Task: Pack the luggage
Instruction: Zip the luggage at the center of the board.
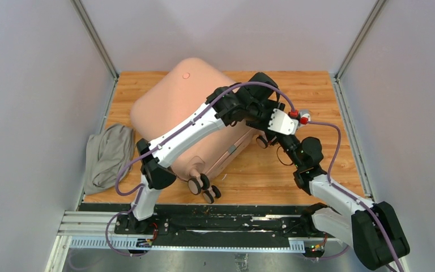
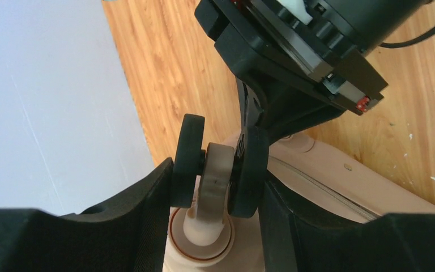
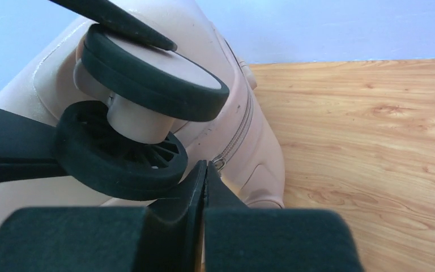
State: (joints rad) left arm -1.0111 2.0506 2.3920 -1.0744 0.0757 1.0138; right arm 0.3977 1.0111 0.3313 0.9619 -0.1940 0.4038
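Observation:
The pale pink luggage point(image 1: 175, 107) lies shut on the wooden table, with a corner caster wheel point(image 2: 215, 175) point(image 3: 119, 153) at its right end. My left gripper point(image 2: 218, 190) has reached over the shell and is shut on that wheel, one finger against each black disc. Those fingers point(image 3: 11, 150) also show in the right wrist view. My right gripper point(image 3: 205, 170) is shut just beside the wheel. Its tips are empty, in front of the small metal zipper pull point(image 3: 220, 164) on the seam point(image 3: 241, 127). In the top view both grippers meet near the wheel point(image 1: 261, 141), mostly hidden by the wrists.
A grey cloth bundle point(image 1: 109, 156) lies at the table's left edge beside the luggage. Two more wheels point(image 1: 204, 187) stick out at the near side. Pale walls point(image 1: 34, 113) close in left, right and behind. Bare wood point(image 1: 317, 102) lies right of the arms.

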